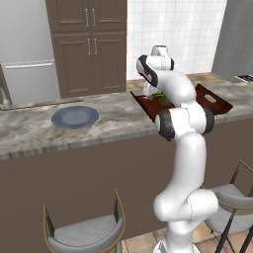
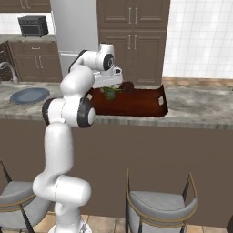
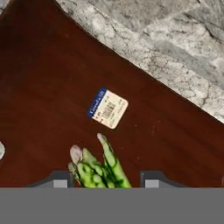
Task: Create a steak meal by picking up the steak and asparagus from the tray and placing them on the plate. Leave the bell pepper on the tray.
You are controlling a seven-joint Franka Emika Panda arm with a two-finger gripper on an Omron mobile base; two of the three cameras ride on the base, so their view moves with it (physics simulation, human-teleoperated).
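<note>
Two-finger gripper (image 3: 105, 181) low over large dark reddish-brown raised-sided tray (image 3: 48, 87), jaws part-open astride bundle of thin green asparagus stalks (image 3: 98, 168) lying between them, grip unconfirmed; presumably placed so for transfer to round blue-grey plate (image 1: 75, 116), well apart.

Between the jaws, the asparagus (image 3: 98, 168) shows just its tips, its stalks cut off at the hand view's bottom edge, while from the base views the arm hides most of the bundle and part of the tray (image 2: 136, 103).
</note>
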